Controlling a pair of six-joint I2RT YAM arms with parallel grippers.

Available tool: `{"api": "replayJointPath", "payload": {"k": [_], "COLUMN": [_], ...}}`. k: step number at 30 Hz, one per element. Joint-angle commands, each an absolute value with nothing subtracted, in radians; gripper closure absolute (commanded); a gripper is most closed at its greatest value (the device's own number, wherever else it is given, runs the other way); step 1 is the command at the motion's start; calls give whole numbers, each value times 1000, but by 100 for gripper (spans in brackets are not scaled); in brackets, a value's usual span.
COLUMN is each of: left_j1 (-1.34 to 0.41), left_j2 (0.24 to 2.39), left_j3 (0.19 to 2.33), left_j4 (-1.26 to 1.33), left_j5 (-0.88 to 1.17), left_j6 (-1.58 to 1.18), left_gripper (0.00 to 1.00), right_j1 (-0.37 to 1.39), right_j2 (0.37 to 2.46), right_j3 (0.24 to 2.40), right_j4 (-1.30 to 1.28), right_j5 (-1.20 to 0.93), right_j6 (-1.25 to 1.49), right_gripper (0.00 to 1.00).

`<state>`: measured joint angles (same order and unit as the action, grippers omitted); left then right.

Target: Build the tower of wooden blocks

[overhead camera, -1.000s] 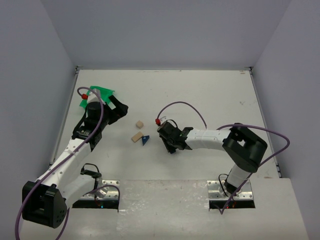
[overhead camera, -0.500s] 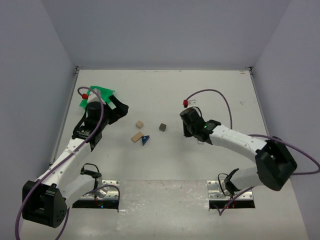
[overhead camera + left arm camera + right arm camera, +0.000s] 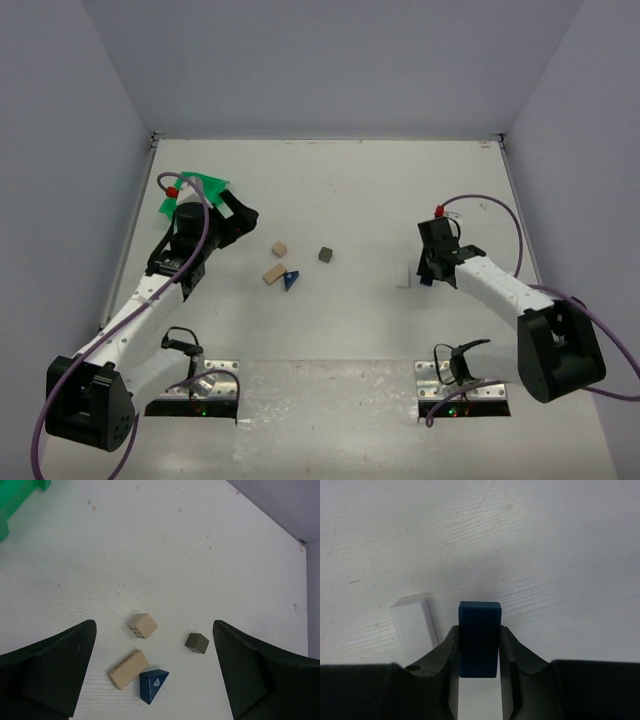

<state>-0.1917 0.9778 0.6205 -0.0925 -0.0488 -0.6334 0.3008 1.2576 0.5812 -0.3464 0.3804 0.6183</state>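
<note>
Jaws on the left gripper stand spread wide with nothing between them. It hangs just off the green bin and looks down on the loose blocks. Nearest it lies the tan cube. Just beside that is the long tan block, its long axis slanting across the table. The blue wedge touches, or all but touches, the right-hand end of that block. A little further right, apart from these three, sits the dark grey cube. No block stands on another, so the tower looks not yet begun.

Well to the right of the group, a pale block lies flat on the table by itself. Just to its right the right gripper is clenched on a blue block. The block's long axis runs along the fingers and its far end sticks out past the tips.

The coming move likely turns on this: the group lies well away to the left of the held blue block, and the left arm is much the nearer to it. The right arm would have to carry its block leftward across bare table, past the pale block. Which block is meant as the base I cannot tell.
</note>
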Motion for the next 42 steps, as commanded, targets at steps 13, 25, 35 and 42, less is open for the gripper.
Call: {"api": "replayJointPath", "payload": {"k": [13, 25, 35, 42], "left_j1": [-206, -206, -209, -212], "left_j2": [969, 971, 971, 970], "left_j3": [613, 614, 617, 618], "left_j4": [-40, -40, -40, -40], "left_j5": [-40, -40, -37, -37], "left_j6": [-630, -629, -629, -627], "left_gripper": [0, 0, 0, 0], "right_j1": [293, 293, 293, 293], "right_j2": [1363, 1385, 1382, 1382], "right_j3": [582, 572, 567, 570], "right_j4": [-176, -160, -159, -166], "right_j5": [268, 258, 228, 231], "right_j6": [553, 532, 531, 542], "right_gripper": [79, 76, 73, 67]}}
